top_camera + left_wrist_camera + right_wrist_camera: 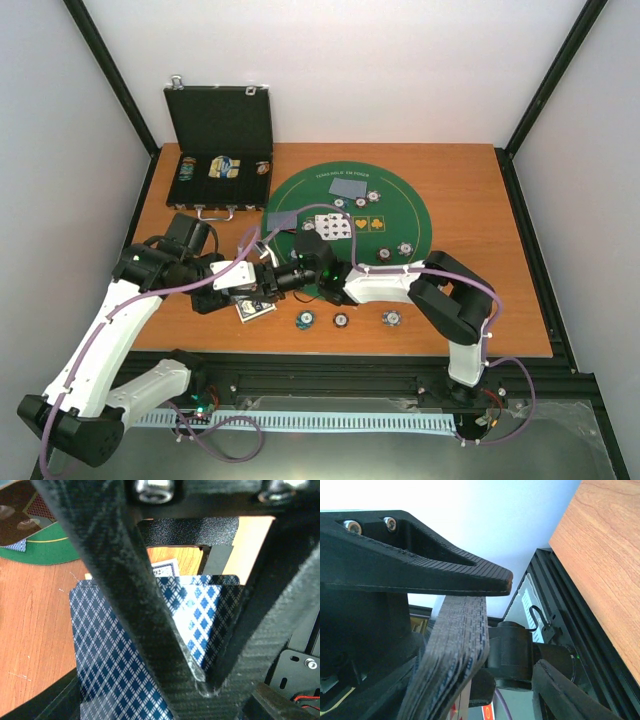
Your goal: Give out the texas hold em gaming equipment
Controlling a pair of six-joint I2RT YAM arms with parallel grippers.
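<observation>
The deck of playing cards [455, 650] sits pinched in the left gripper [199, 682]. The right gripper [522, 627] straddles it with its fingers [445, 575] apart: the upper one rests on the top card and the lower one looks clear of the deck. Beyond both grippers, dealt cards [330, 225] and striped chips [405, 248] already lie on the green mat [400, 215]. Other chips [341, 320] sit on the near side. With the deck thick and pieces [225, 167] left in the black case [220, 120], the distribution looks only partway done.

Bright, even light (wrist close-ups blurred)
</observation>
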